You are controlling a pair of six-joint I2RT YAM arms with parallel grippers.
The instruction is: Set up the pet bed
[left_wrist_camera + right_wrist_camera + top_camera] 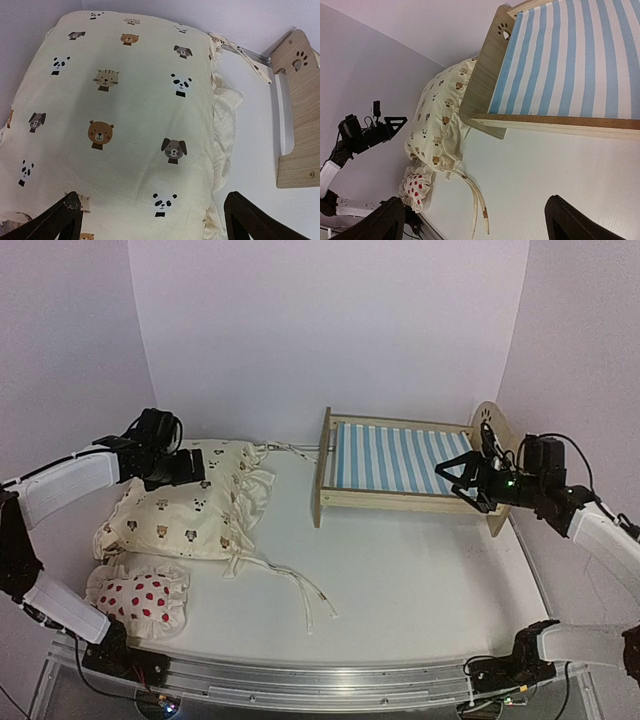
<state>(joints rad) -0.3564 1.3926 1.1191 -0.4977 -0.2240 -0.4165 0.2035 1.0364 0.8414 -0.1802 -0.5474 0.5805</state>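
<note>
White table [420, 580] in a pale, bare-walled booth: the pet bed [400, 460] stands empty, its striped base uncovered.
The bed lies just ahead of the right gripper [458, 478], whose fingers are spread wide and hold nothing. The animal-print cushion [190, 505] lies on the table directly beneath the left gripper [195, 472], which is equally wide and empty. The red-spotted pillow [140, 600] sits behind those fingers, nearer the arm's base. Judging by this, nothing is done: cushion and pillow both have to go in.
</note>
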